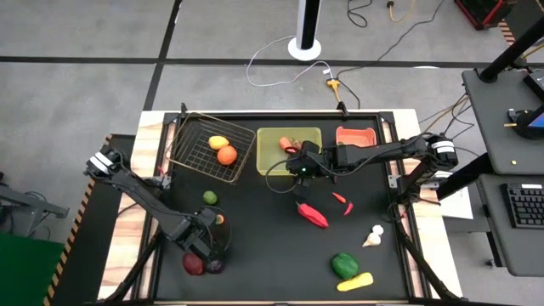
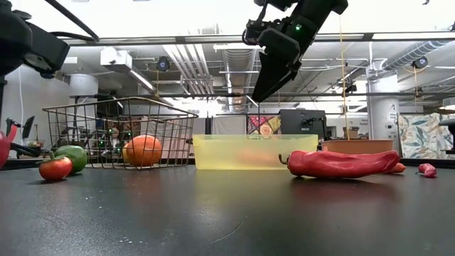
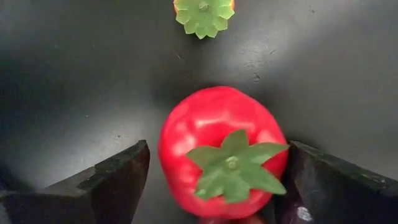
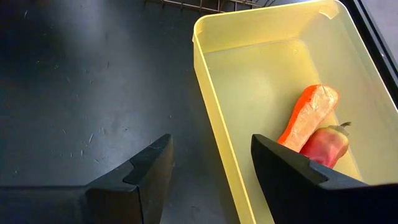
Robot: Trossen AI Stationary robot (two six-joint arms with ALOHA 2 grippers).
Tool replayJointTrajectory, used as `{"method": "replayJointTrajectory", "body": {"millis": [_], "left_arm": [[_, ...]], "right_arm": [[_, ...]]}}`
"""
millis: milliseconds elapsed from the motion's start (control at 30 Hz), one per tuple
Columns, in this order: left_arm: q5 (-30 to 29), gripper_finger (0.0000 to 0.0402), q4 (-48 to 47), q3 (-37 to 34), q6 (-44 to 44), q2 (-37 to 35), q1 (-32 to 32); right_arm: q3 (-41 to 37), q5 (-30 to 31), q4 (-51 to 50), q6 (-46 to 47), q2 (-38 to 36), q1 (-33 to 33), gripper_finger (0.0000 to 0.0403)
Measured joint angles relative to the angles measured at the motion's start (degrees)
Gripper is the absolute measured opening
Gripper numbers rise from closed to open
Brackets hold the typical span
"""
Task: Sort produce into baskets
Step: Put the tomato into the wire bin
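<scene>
Left wrist view shows the left hand [image 3: 211, 180] closed on a tomato [image 3: 222, 160], holding it up off the tabletop [image 3: 74, 81]. Right hand [image 4: 211, 165], half open and empty, hovers over the yellow tray [image 4: 208, 74], which holds a carrot [image 4: 310, 113] and a red fruit [image 4: 326, 144].

The black table top [image 1: 255, 255] is seen to carry a wire basket [image 1: 212, 146], a yellow-green tray [image 1: 289, 151] and a salmon bin [image 1: 357, 136] along its far edge. A long red pepper [image 1: 313, 215], a lime [image 1: 210, 197], a green pepper [image 1: 344, 265] and a tomato [image 3: 221, 162] (nearest the left corner) are laid directly on it.
</scene>
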Motion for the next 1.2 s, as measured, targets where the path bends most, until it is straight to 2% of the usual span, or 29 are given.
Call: {"method": "replayJointTrajectory", "body": {"millis": [200, 500, 733, 1000, 1100, 1200], "left_arm": [[-1.05, 0.0344, 0.02, 0.00, 1.14, 0.23, 0.01], [-1.04, 0.0260, 0.10, -0.02, 2.13, 0.12, 0.07], [-1.04, 0.0253, -1.48, 0.56, 4.44, -0.56, 0.12], [-4.50, 0.0252, -15.53, 9.61, 11.07, -2.16, 1.30], [-8.93, 0.0251, -20.19, 15.25, 16.32, -2.20, 2.38], [-16.31, 0.0251, -27.02, 21.29, 19.98, -2.20, 3.94]], "right_arm": [[0.00, 0.00, 0.00, 0.00, 0.00, 0.00, 0.0211], [0.00, 0.00, 0.02, 0.00, 0.00, 0.00, 0.0211], [0.00, 0.00, 0.02, 0.00, 0.00, 0.00, 0.0211], [0.02, 0.02, 0.03, 0.00, 0.00, 0.00, 0.0211], [0.02, 0.02, 0.02, 0.00, 0.00, 0.00, 0.0211], [0.00, 0.02, 0.04, 0.00, 0.00, 0.00, 0.0211]]}}
